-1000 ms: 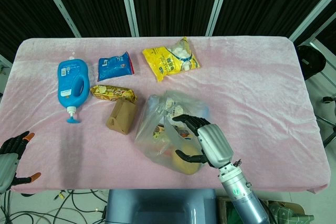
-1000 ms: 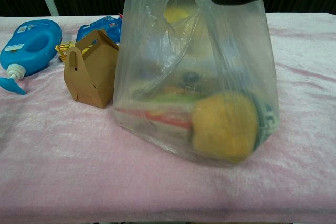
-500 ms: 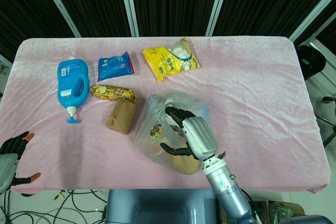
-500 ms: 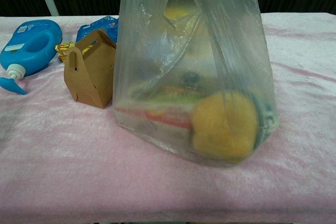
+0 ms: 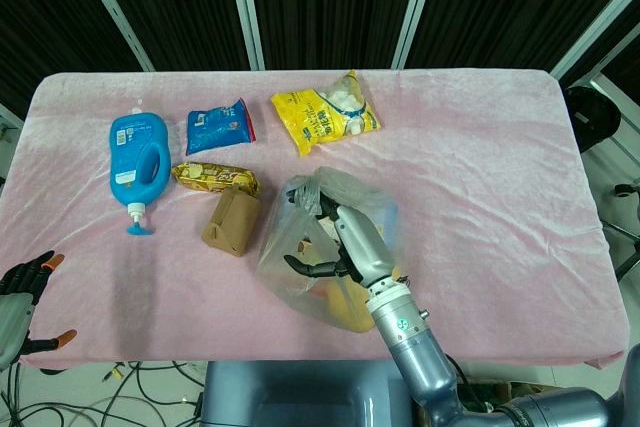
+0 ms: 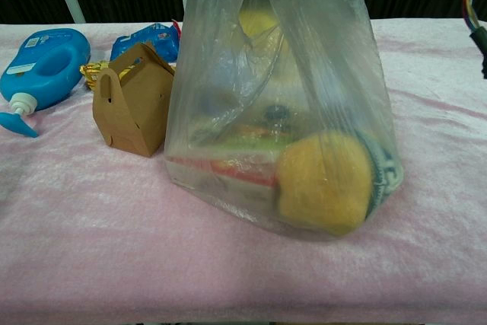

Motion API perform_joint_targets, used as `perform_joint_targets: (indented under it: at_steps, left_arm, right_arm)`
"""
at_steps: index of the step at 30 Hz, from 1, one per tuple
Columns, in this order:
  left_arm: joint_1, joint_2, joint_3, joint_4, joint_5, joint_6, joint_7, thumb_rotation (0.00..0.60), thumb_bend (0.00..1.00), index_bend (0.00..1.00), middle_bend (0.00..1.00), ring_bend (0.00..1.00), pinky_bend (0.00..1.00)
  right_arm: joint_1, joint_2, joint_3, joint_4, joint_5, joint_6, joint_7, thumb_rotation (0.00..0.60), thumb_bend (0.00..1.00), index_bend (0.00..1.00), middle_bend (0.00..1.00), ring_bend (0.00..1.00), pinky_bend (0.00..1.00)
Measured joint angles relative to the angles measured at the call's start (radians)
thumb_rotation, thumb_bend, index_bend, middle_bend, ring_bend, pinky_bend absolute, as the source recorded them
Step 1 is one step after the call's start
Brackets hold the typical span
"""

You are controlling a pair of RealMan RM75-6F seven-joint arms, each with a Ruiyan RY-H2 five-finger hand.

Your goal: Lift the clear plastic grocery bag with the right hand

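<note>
Clear plastic grocery bag (image 5: 300,257) top gathered in right hand (image 5: 345,244), fingers curled, prob. gripping handles.

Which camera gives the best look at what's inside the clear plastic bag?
The chest view: the clear plastic bag fills it side-on, showing a round yellow item and packets. The head view sees it from above, crumpled, with the right robot hand over it.

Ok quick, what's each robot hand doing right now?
Left robot hand: open, holding nothing, above the table's front-left corner.
Right robot hand: at the top of the clear plastic grocery bag; grip cannot be told.
</note>
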Motion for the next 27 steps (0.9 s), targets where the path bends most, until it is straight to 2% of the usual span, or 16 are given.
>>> perform_joint_targets:
  at_steps: [10,16,18,23,27]
  left_arm:
    - [0.001,-0.001,-0.001,0.001,0.0,0.003,0.0,0.6,0.0,0.0,0.0,0.0,0.0]
    - [0.001,0.0,-0.001,0.0,0.0,0.002,-0.001,0.6,0.0,0.0,0.0,0.0,0.0]
    - [0.001,-0.001,-0.001,0.0,0.0,0.002,0.0,0.6,0.0,0.0,0.0,0.0,0.0]
    - [0.001,-0.001,-0.001,0.0,-0.001,0.002,0.0,0.6,0.0,0.0,0.0,0.0,0.0]
    - [0.001,-0.001,-0.001,0.0,-0.001,0.002,0.0,0.6,0.0,0.0,0.0,0.0,0.0]
  right_arm:
    - [0.046,0.061,0.2,0.0,0.297,-0.148,0.269,0.6,0.18,0.24,0.24,0.26,0.3]
    - [0.043,0.106,0.254,0.0,0.366,-0.217,0.406,0.6,0.18,0.24,0.24,0.26,0.3]
    - [0.041,0.12,0.271,0.0,0.39,-0.234,0.447,0.6,0.18,0.24,0.24,0.27,0.32]
    - [0.037,0.157,0.316,0.0,0.47,-0.257,0.542,0.6,0.19,0.28,0.31,0.36,0.46]
    - [0.046,0.18,0.361,0.0,0.572,-0.253,0.613,0.6,0.19,0.29,0.34,0.4,0.51]
